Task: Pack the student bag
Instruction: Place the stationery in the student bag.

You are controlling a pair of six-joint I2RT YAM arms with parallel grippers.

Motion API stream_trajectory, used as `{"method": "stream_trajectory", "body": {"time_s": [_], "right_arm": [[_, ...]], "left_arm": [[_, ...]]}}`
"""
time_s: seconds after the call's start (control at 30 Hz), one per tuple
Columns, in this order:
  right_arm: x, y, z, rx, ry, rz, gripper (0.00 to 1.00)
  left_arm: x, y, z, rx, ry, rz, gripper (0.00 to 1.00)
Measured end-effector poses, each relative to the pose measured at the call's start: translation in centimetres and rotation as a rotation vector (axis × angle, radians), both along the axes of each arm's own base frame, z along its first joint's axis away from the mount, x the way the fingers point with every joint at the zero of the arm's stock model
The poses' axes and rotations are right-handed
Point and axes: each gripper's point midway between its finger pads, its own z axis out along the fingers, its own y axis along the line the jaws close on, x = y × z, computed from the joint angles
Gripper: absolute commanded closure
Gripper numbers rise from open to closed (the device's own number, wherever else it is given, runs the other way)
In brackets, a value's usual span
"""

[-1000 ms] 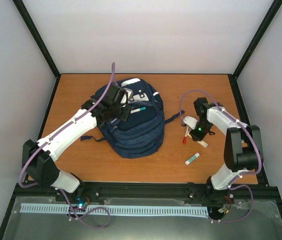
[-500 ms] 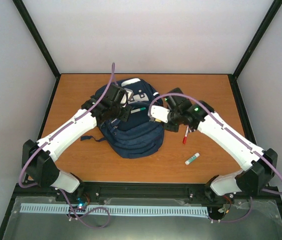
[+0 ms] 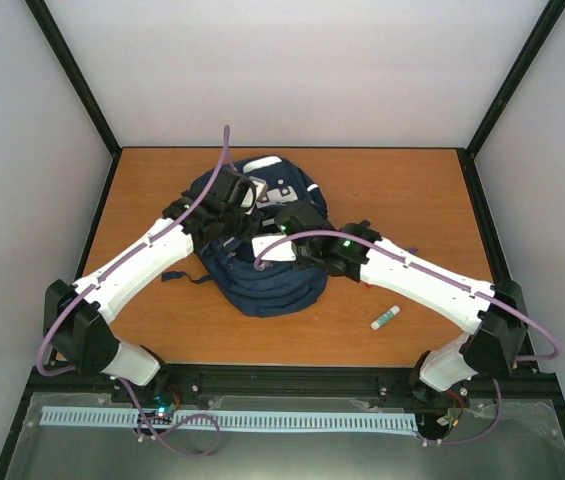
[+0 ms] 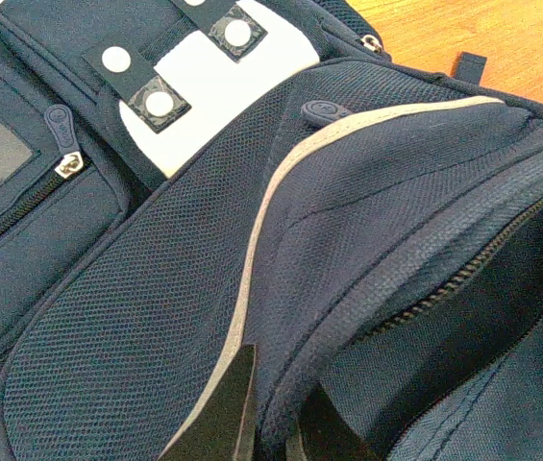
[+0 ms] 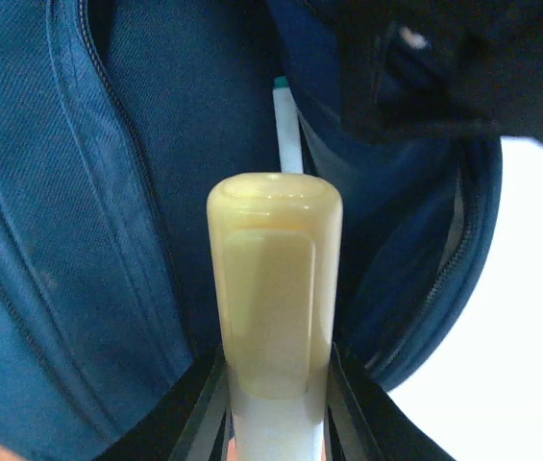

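Top view: my right hand (image 5: 276,423), pinching a cream-capped marker (image 5: 274,298), has swung from the surface (image 3: 412,190) over the bag (image 3: 267,285) lying mid-surface; left hand (image 4: 276,432) pinches its pocket flap (image 4: 281,288) open. Insertion looks next.

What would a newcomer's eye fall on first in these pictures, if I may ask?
The large navy student bag in the middle of the table draws the eye, with both arms bent over it. The left gripper pinches a pocket's edge so the zip gapes, while the right gripper grips a cream-capped marker just above the bag's opening. A small white-and-green stick lies alone on the wood to the bag's right.
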Motion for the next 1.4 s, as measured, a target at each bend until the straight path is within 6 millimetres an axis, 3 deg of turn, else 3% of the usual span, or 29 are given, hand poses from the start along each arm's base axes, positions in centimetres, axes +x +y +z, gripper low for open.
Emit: {"method": "stream_trajectory", "body": {"time_s": [0.33,0.4,0.57,0.7,0.93,1.1,1.13,1.17,1.23,1.33,1.4], "right_arm": [[1.3,2.2,-2.0,-0.054,-0.111,0.09,0.87],[1.5,2.6,-1.8,-0.043,-0.126,0.103,0.83],[1.8,3.7,-2.1,-0.026,-0.146,0.126,0.61],[1.9,4.2,-2.4,-0.013,-0.159,0.135,0.53],[2.0,3.7,-2.2,0.045,-0.128,0.094,0.49],[3.0,-0.1,-0.4,0.186,-0.055,-0.072,0.4],[4.2,-4.7,1.8,0.327,0.005,-0.234,0.35],[4.2,-4.7,1.8,0.327,0.005,-0.234,0.34],[4.3,-7.1,2.9,0.423,0.049,-0.307,0.34],[3.7,-11.5,2.6,0.492,0.105,-0.433,0.32],[3.0,-13.6,1.2,0.497,0.141,-0.508,0.31]], "left_arm": [[0.0,0.0,0.2,-0.004,-0.003,-0.001,0.99],[-0.1,0.0,0.2,-0.005,-0.003,-0.001,0.99],[0.0,0.1,0.3,-0.004,-0.006,0.002,0.99],[0.1,0.2,0.3,-0.001,-0.008,0.005,0.99],[0.1,0.2,0.3,0.0,-0.01,0.007,0.99],[0.1,0.2,0.3,0.003,-0.011,0.008,0.99],[0.3,0.6,0.4,0.015,-0.023,0.023,0.99],[0.3,0.6,0.4,0.016,-0.024,0.024,0.99],[0.3,0.7,0.6,0.016,-0.029,0.026,0.99],[0.2,0.7,0.8,0.009,-0.032,0.023,0.99],[0.1,0.6,0.8,0.005,-0.031,0.019,0.99]]}}
